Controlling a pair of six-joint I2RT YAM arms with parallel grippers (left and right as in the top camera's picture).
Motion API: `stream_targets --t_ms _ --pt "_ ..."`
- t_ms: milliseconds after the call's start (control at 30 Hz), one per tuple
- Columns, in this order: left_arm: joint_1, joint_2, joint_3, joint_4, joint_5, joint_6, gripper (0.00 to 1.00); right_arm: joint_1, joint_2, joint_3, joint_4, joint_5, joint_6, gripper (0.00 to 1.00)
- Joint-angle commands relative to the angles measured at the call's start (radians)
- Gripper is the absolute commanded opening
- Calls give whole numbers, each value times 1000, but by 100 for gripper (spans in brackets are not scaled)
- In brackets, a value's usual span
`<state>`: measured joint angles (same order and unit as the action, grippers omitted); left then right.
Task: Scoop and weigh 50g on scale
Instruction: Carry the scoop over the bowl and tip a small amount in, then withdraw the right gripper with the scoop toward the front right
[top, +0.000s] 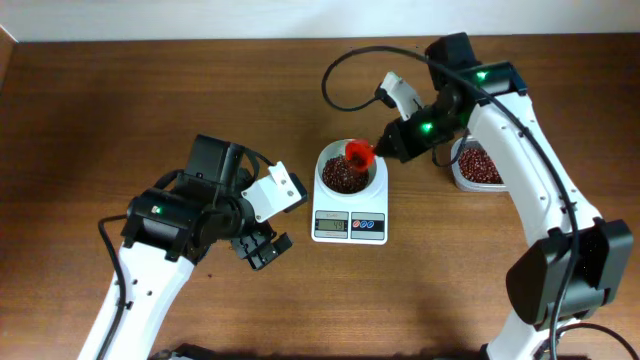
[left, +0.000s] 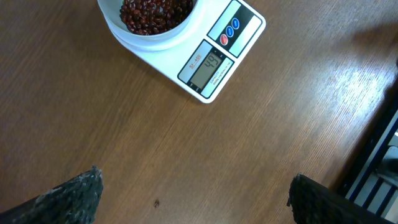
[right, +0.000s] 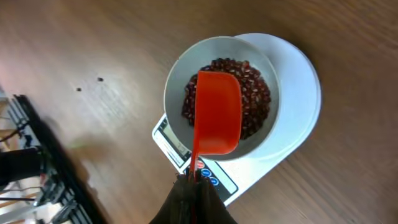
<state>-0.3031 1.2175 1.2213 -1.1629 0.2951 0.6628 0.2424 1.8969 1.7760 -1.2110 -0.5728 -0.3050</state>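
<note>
My right fingers (right: 186, 208) pinch the red scoop (right: 217, 115) by its handle, cup just ahead over the bowl (right: 177, 81) of beans (right: 256, 93) on the scale (right: 301, 112). My left fingers (left: 68, 199) stand spread, the scale farther ahead.

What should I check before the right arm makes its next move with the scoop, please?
1. Grip: right tool shut on the red scoop: ok.
2. Position: red scoop directly above the bowl: ok.
3. Seating: bowl centred on the scale, beans inside: ok.
4. Target reached on the display: cannot tell; it is lit, but the target weight is unknown.
5. Clearance: left tool open, apart from the scale: ok.
</note>
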Motion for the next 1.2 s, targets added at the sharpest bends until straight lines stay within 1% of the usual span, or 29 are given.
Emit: stream_targets --t_ms 0,33,67,100,133,233,300,333,367,567,667,733,767,833,900,967,1000,1067,1100,1167 --pt "5 -4 9 2 -3 16 99 11 -20 -8 22 135 16 4" --pt "5 -4 9 2 -3 16 99 13 -26 -8 11 68 -34 4" --pt "5 -4 9 2 -3 16 99 13 -27 -8 19 117 -1 4" --pt "5 -4 9 2 -3 16 99 13 -27 -8 2 130 -18 4" --pt "5 -4 9 2 -3 16 99 13 -34 -8 -7 -29 -101 4" --pt "5 -4 9 2 -3 16 99 8 -34 -8 -1 -61 -74 4" --pt "5 -4 9 2 -3 16 99 -3 -34 -8 -1 -131 -72 4" --pt "5 -4 9 2 -3 16 99 -28 -34 -8 -8 -197 -72 4" --pt "5 -4 9 2 -3 16 99 -45 -34 -8 -9 -223 -72 4" --pt "5 -4 9 2 -3 16 99 -169 -49 -8 -59 -274 -81 4" --pt "5 -4 9 2 -3 16 99 -309 -88 -8 -100 -256 -92 4" --pt "5 -4 9 2 -3 16 99 -426 -116 -8 -143 -237 -133 4" --pt "5 -4 9 2 -3 16 99 -507 -129 -8 -168 -175 -133 4" --pt "5 -4 9 2 -3 16 99 -592 -131 -8 -212 -50 -133 4" --pt "5 -4 9 2 -3 16 99 -637 -133 -8 -210 93 -126 4" --pt "5 -4 9 2 -3 16 99 -590 -133 -8 -203 379 11 4" --pt "5 -4 9 2 -3 16 99 -553 -133 -8 -198 449 49 4" --pt "5 -4 9 2 -3 16 99 -461 -133 -8 -163 625 153 4" --pt "5 -4 9 2 -3 16 99 -373 -133 -8 -123 767 217 4" --pt "5 -4 9 2 -3 16 99 -306 -133 -8 -96 864 238 4"
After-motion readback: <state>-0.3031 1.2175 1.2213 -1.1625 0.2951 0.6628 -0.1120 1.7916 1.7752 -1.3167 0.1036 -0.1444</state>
